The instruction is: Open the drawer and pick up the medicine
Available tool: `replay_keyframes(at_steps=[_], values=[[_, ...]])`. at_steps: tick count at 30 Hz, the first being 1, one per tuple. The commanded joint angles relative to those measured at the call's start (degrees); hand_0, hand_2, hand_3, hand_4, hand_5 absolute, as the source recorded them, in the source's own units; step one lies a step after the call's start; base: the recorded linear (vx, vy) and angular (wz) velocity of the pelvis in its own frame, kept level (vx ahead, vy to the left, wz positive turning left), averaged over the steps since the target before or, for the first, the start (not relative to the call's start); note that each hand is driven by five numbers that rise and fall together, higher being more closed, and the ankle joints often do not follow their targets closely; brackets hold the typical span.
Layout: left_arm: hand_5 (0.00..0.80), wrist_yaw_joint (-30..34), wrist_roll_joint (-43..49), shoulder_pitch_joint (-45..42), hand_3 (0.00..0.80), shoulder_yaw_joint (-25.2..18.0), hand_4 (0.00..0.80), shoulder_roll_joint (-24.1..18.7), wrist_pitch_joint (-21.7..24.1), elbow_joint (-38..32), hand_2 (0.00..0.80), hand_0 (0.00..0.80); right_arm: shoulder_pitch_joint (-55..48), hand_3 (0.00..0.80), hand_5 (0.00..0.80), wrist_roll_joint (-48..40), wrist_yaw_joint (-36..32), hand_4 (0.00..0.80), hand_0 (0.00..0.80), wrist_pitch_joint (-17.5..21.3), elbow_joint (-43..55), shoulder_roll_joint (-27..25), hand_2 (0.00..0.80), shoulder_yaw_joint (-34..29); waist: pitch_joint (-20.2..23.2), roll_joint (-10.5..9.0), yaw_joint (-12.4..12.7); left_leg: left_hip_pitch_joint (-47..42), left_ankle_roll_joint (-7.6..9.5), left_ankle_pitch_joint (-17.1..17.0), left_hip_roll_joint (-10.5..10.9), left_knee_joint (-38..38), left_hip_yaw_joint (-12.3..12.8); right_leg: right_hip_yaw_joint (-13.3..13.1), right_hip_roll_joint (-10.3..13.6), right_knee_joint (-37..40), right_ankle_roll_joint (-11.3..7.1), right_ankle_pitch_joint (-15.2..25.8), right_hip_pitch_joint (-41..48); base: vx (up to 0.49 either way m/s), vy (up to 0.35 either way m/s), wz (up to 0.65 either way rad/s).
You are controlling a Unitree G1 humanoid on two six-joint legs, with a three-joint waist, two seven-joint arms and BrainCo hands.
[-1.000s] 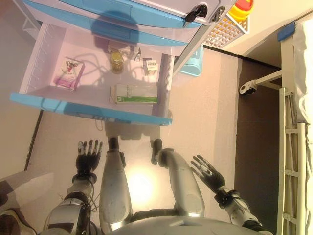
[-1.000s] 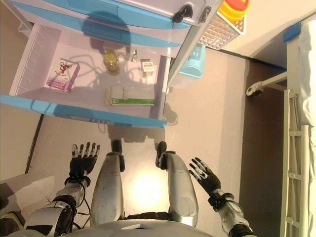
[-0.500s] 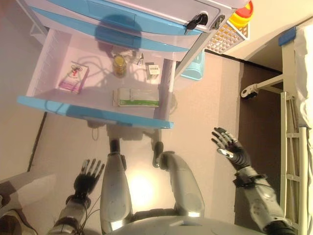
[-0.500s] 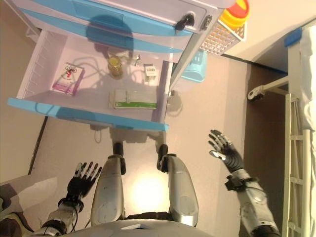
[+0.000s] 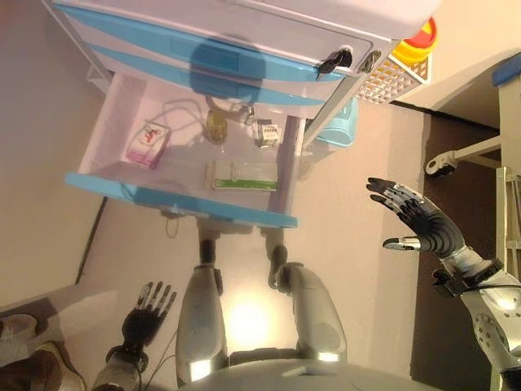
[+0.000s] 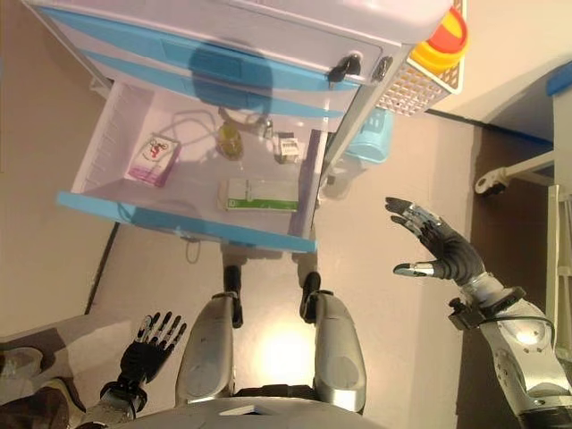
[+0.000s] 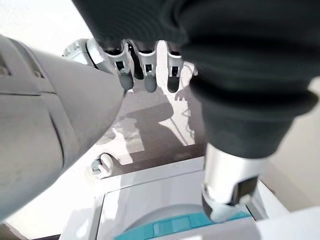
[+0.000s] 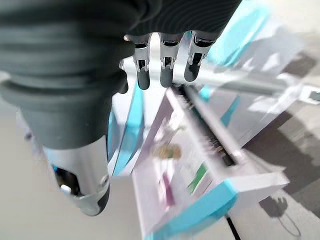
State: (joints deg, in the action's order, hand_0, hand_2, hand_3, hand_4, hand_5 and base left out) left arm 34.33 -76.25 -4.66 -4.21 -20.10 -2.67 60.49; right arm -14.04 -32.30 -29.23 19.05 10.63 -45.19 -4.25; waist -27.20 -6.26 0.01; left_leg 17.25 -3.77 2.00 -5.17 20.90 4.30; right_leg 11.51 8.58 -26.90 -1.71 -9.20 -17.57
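Observation:
The drawer (image 5: 175, 204) of the white and blue cabinet stands pulled out. Inside lie a green and white medicine box (image 5: 244, 174) near the front right, a pink and white box (image 5: 146, 145) at the left, a small yellow jar (image 5: 216, 125) and a small white box (image 5: 266, 132) at the back. My right hand (image 5: 419, 221) is open, raised in the air to the right of the drawer, apart from it. My left hand (image 5: 145, 308) is open, low at the lower left, below the drawer front. The drawer also shows in the right wrist view (image 8: 200, 185).
A yellow and red container (image 5: 417, 37) sits in a white basket (image 5: 384, 77) on the cabinet's right side. A light blue bin (image 5: 338, 126) stands on the floor beside it. A bed frame with a caster (image 5: 444, 167) is at the right. A person's shoe (image 5: 32, 371) is at the lower left.
The camera has shifted, so the cabinet sits further right. My right hand has risen and moved up beside the drawer's right. My left hand has risen a little.

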Motion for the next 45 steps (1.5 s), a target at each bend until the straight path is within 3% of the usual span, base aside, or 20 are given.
replay_keyframes(at_steps=[1,6,15,29,45], values=[[0.0,0.8,3.7,-4.0,0.0,2.6,0.0,0.4,0.1,-2.3,0.0,0.0,3.2,0.0,0.0,1.3,-0.5,0.0,0.0,-0.1,2.7,-2.1,0.0,-1.0,3.3,-0.09,0.6,-1.3,2.75,4.0,3.8,0.4,2.5,1.7,-1.3,4.0,-3.31,3.4,2.9,0.037,0.015,0.05],[0.0,0.3,6.7,-4.3,0.0,4.5,0.0,1.0,2.3,-3.3,0.0,0.0,8.1,0.0,0.0,2.3,0.0,0.0,0.0,-2.9,5.6,-3.9,0.0,0.6,3.4,0.41,1.7,-2.6,2.67,3.6,4.1,-0.8,2.1,1.9,-1.3,5.1,-3.18,3.6,4.5,0.038,0.013,0.04],[0.0,-3.0,7.9,-4.6,0.0,5.8,0.0,1.1,2.2,-6.9,0.0,0.0,16.6,0.0,0.0,6.1,0.3,0.0,0.0,-6.1,7.1,-5.5,0.0,4.8,3.4,1.0,4.1,-3.4,2.8,3.5,4.8,-1.2,1.1,2.2,-1.0,6.9,-3.34,4.4,6.5,0.021,0.012,0.05],[0.0,-5.4,8.2,-3.9,0.0,6.3,0.0,0.4,1.1,-8.3,0.0,0.0,31.0,0.0,0.0,12.8,0.5,0.0,0.0,-17.5,2.2,-5.7,0.0,17.7,3.0,2.11,7.2,-5.0,2.66,2.0,5.5,-3.6,0.2,2.8,-0.4,9.3,-3.4,5.4,8.9,0.014,0.028,0.1],[0.0,-7.7,9.7,-3.6,0.0,7.0,0.0,1.8,0.1,-9.8,0.0,0.0,43.5,0.0,0.0,22.7,8.2,0.0,0.0,-15.3,-4.7,-0.9,0.0,26.0,3.0,3.5,10.2,-5.2,2.75,2.1,6.2,-2.4,-0.7,3.4,0.7,9.6,-3.2,5.7,10.3,0.026,0.022,0.03]])
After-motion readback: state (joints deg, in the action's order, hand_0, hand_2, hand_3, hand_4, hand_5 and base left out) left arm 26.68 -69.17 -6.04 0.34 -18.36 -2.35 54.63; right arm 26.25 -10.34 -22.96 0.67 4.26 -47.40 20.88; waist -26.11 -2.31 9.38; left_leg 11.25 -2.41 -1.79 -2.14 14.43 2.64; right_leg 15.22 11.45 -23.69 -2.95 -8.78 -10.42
